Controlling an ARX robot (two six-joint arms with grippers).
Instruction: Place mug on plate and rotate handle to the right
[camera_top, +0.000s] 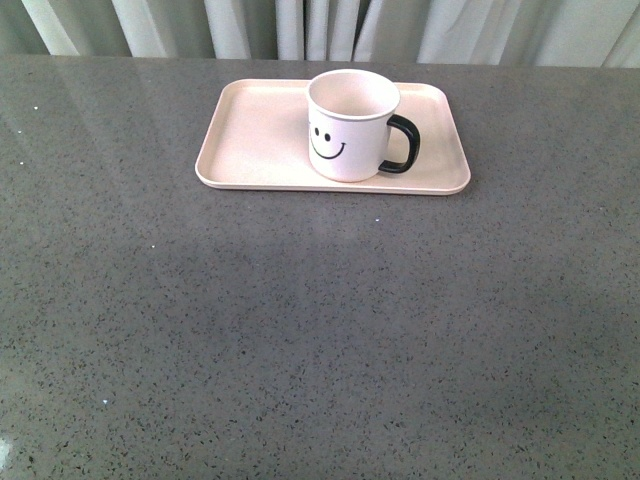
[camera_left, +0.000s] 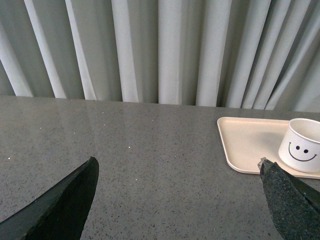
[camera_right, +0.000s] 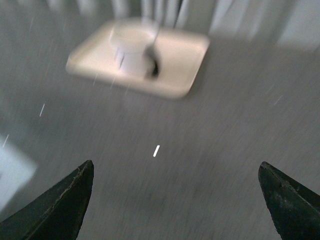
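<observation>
Mug (camera_top: 348, 125). Stands upright on the plate (camera_top: 255, 140), right of its middle, smiley toward the front camera. Handle (camera_top: 403, 145): points to the right, above the plate's bare surface. Plate: lies flat toward the far edge of the desk (camera_top: 300, 330), near the curtain (camera_top: 300, 25). Left pincer (camera_left: 177, 161): released, spread wide, grasps nothing, hovers above bare desk, well apart from plate and mug. Right pincer (camera_right: 175, 164): likewise released and empty, well short of the plate; blurred view there.
</observation>
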